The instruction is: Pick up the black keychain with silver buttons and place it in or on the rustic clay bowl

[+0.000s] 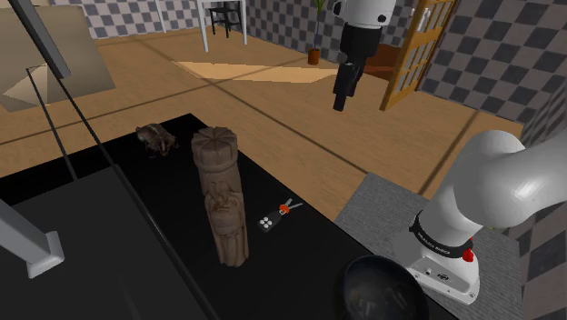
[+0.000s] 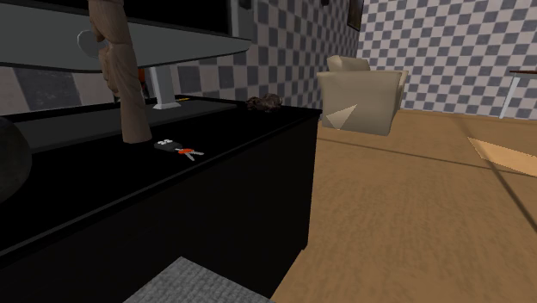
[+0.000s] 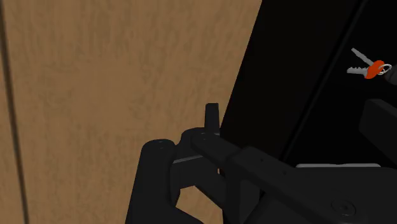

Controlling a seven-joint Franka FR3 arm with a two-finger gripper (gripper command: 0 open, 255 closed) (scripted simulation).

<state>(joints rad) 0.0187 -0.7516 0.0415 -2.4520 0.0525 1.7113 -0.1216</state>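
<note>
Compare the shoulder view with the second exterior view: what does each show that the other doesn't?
The shoulder view adds the white arm, its gripper hanging over the wooden floor, and the grey-topped stand. The second exterior view adds the black table, its side face down to the floor. Both share the black keychain with its red tag, the carved wooden figure and a small brown object.
</note>
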